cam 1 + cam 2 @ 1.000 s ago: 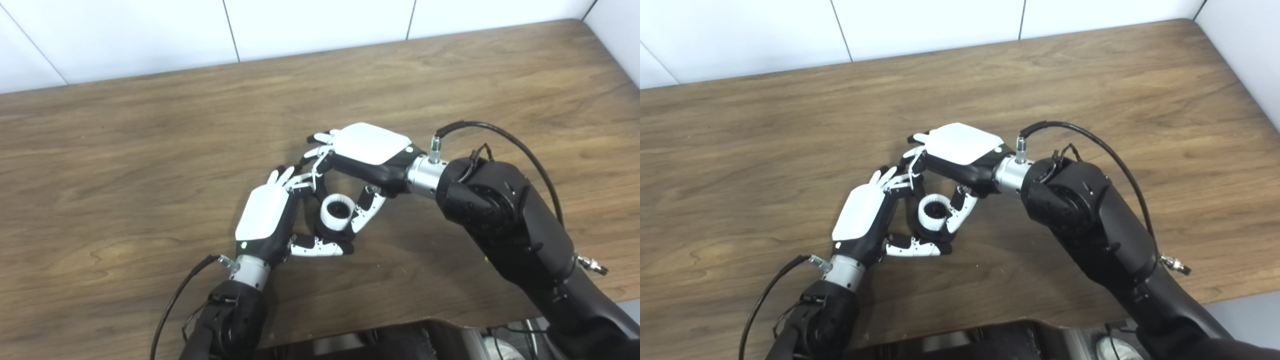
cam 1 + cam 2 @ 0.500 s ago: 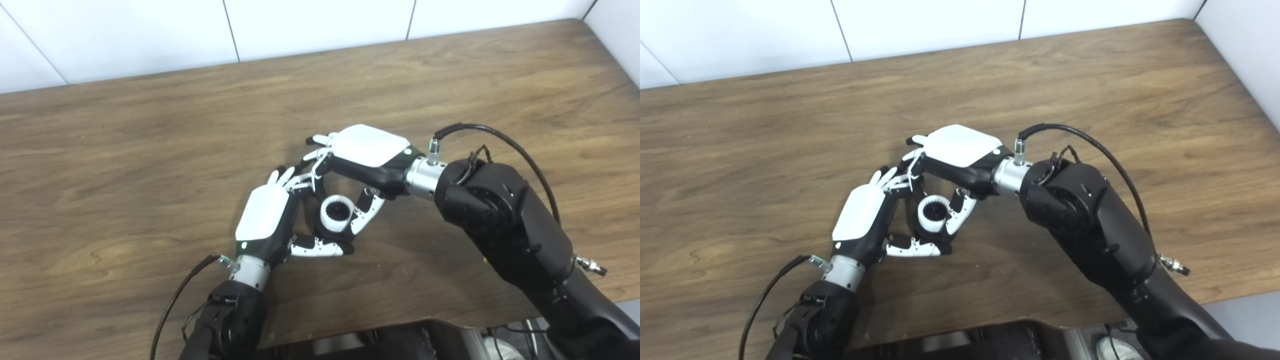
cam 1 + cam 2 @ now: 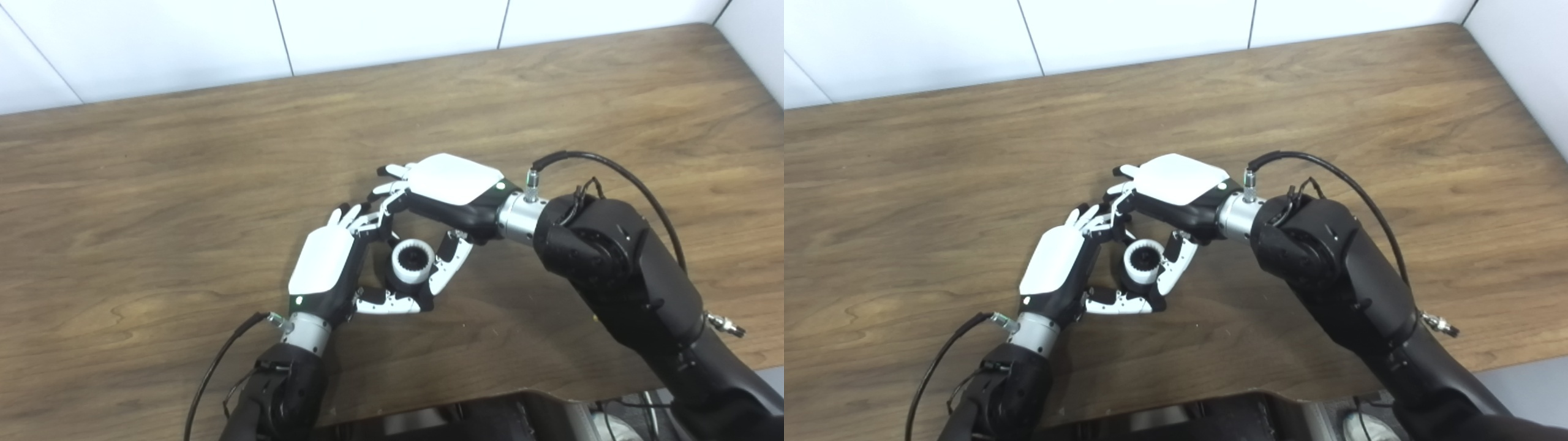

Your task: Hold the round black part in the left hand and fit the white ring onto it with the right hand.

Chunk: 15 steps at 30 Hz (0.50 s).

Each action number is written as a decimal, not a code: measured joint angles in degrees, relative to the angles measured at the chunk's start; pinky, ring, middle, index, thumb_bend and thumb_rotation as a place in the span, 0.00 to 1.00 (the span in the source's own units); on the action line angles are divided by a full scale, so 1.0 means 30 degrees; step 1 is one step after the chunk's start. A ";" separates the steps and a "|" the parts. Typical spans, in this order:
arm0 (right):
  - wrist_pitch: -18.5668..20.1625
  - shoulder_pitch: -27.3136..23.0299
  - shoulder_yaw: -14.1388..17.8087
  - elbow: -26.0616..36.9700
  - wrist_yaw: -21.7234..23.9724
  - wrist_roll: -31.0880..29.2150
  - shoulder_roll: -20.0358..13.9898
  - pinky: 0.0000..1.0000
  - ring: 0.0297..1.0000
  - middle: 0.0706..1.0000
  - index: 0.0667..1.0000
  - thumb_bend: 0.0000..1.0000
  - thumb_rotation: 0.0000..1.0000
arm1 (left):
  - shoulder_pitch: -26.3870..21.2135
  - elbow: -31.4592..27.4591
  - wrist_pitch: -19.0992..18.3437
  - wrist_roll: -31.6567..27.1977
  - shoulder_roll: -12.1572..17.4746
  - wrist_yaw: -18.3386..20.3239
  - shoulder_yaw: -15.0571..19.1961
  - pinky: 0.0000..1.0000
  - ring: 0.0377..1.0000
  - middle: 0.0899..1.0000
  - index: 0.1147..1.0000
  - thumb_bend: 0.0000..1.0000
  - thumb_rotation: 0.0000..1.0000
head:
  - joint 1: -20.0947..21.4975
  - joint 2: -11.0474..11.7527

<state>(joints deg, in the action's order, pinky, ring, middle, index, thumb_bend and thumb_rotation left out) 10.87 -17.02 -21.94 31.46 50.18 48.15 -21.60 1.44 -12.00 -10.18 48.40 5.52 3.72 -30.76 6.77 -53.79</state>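
at frame centre: the right hand (image 3: 450,190) has its fingers (image 3: 384,211) lifted off the upper left side of the white ring (image 3: 411,261) and its thumb (image 3: 447,269) along the ring's right side, so it isn't clamped on the ring. the left hand (image 3: 331,269) is wrapped around the round black part (image 3: 401,285) from the left, thumb (image 3: 392,303) across underneath and fingertips up by the right hand's fingers; closed on it, though most of the black part is hidden by the ring and fingers.

ring is a short, thick-walled white plastic cylinder, matte, with a toothed or ribbed inner bore that reads dark. its axis points up toward the camera, open end facing us, tilted slightly to the upper right. it sits on top of the black part; cannot tell if fully seated.

hands: glossy white shells on the backs, black bodies, white and black fingers, bare metal wrist collars, black cables looping off each wrist.

table (image 3: 184,184) is brown woodgrain, smooth, low sheen. white panelled wall (image 3: 153,43) along the top of the frame.

count: one ring, one black part, two hands.
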 measured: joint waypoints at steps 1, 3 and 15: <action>0.0005 -0.0022 0.0014 0.0005 0.0056 0.0038 0.0000 1.00 1.00 0.94 0.72 1.00 0.34 | 0.0000 0.0000 -0.0001 0.0000 0.0000 0.0004 0.0000 1.00 0.94 0.81 0.42 0.52 0.06 | 0.0000 0.0000; 0.0004 -0.0046 0.0063 0.0009 0.0160 0.0070 -0.0001 1.00 1.00 0.96 0.75 1.00 0.36 | -0.0006 -0.0001 -0.0014 0.0000 0.0000 0.0034 0.0002 1.00 0.94 0.81 0.42 0.52 0.06 | 0.0087 0.0029; 0.0008 -0.0278 0.0478 0.0520 0.0407 0.0103 -0.0403 1.00 1.00 0.98 0.80 1.00 0.41 | -0.0021 -0.0008 0.0009 0.0001 0.0001 0.0111 0.0040 1.00 0.94 0.80 0.42 0.53 0.06 | 0.0117 0.0146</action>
<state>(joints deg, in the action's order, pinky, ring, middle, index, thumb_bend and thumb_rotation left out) 10.90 -17.86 -20.51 33.02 51.40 48.47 -22.81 1.38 -12.02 -10.16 48.40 5.53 4.05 -30.64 7.12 -53.35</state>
